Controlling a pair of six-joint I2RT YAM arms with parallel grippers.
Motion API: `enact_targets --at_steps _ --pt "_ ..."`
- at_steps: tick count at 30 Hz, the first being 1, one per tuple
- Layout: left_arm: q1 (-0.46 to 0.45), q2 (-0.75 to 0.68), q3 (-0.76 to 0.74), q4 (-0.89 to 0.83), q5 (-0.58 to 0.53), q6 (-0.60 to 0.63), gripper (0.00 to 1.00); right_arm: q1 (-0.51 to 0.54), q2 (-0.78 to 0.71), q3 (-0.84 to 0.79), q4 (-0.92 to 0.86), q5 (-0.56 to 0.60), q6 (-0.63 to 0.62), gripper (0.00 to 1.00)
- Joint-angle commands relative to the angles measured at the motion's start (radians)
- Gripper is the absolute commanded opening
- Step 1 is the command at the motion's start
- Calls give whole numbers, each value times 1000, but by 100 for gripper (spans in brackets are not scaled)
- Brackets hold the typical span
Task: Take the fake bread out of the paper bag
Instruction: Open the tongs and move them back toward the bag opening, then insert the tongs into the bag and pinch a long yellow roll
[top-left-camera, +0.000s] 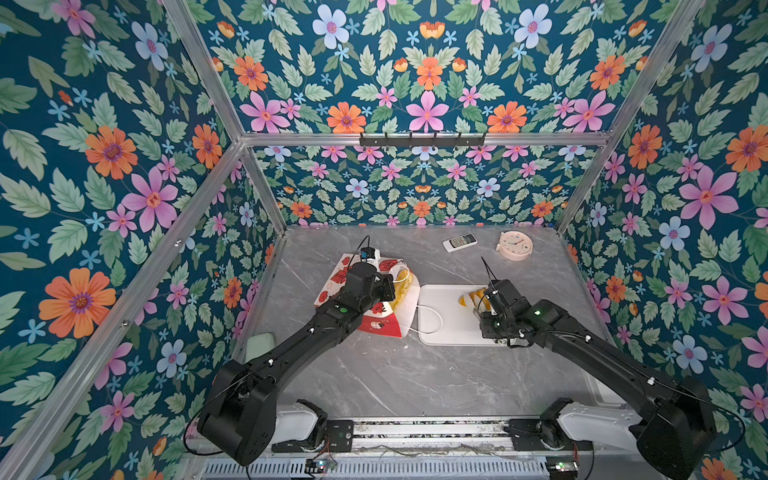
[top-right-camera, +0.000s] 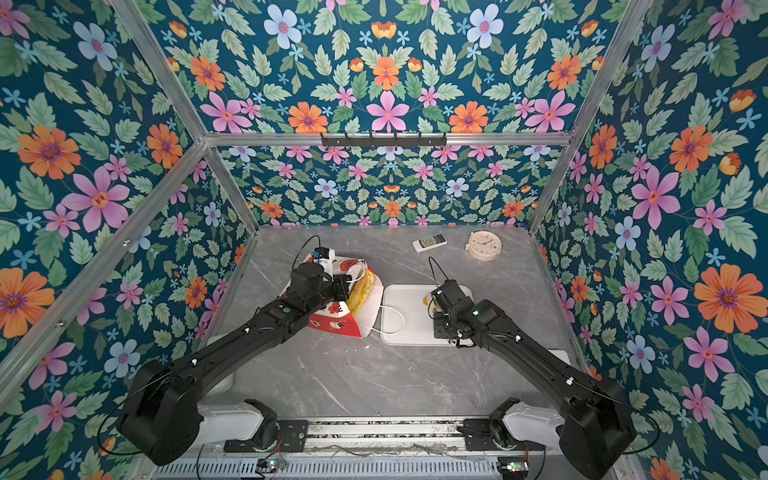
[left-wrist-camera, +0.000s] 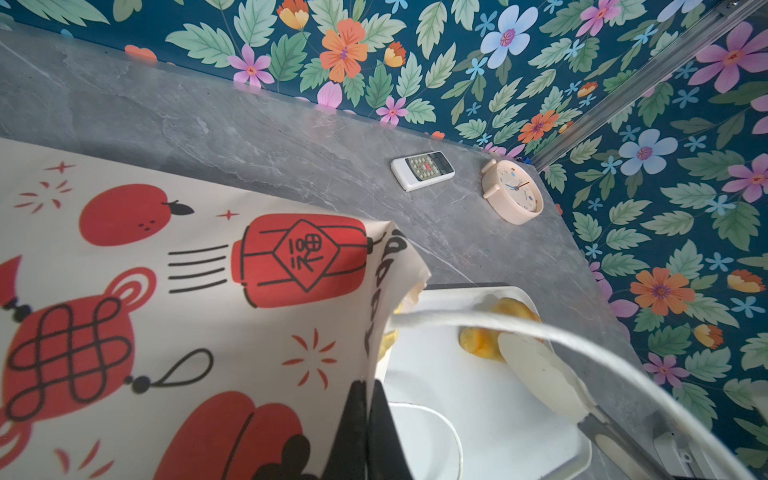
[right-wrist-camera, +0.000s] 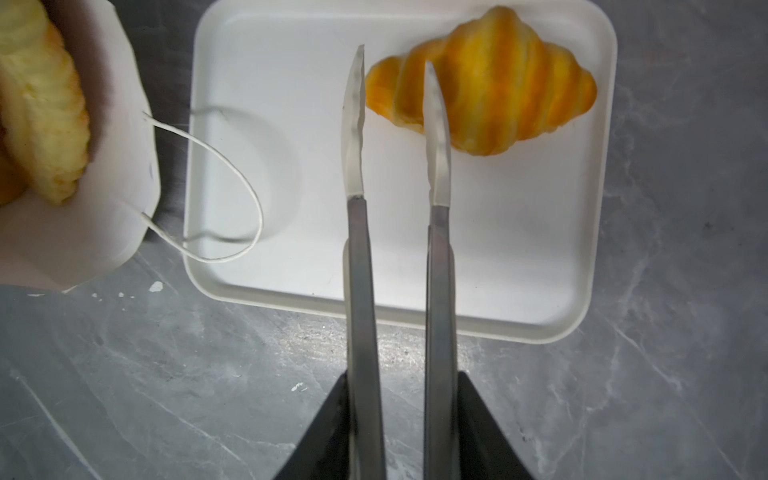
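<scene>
Nearest, the right gripper (right-wrist-camera: 394, 56) hangs over the white tray (right-wrist-camera: 257, 62), its tongs a narrow gap apart. A croissant (right-wrist-camera: 498, 91) lies on the tray with one end at their tips; I cannot tell whether they touch. Left of it, the left gripper (left-wrist-camera: 368, 399) pinches the rim of the bag (left-wrist-camera: 187, 270), which lies on its side, mouth toward the tray, more bread (right-wrist-camera: 45, 116) inside. Farthest stand a remote (top-left-camera: 459, 242) and a clock (top-left-camera: 515, 245).

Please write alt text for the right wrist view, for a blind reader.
A pair of tongs held in the right pincer, open and empty, hangs over a white tray where a croissant lies at its tips. Beside the tray, the open bag shows a yellow pastry, its handle draped onto the tray.
</scene>
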Motion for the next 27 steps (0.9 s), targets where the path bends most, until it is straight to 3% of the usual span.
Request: enact_targets --at_steps 1,8,16,27 --pt "1 -3 4 6 14 17 0 16 -51 10 77 -101 -21 38" --pt "1 9 11 7 22 17 0 199 -14 27 260 -175 10 38" --pt "1 20 27 14 35 14 0 201 164 14 469 -262 37 43" --pt "1 8 24 12 34 12 0 199 238 -6 559 -272 49 45"
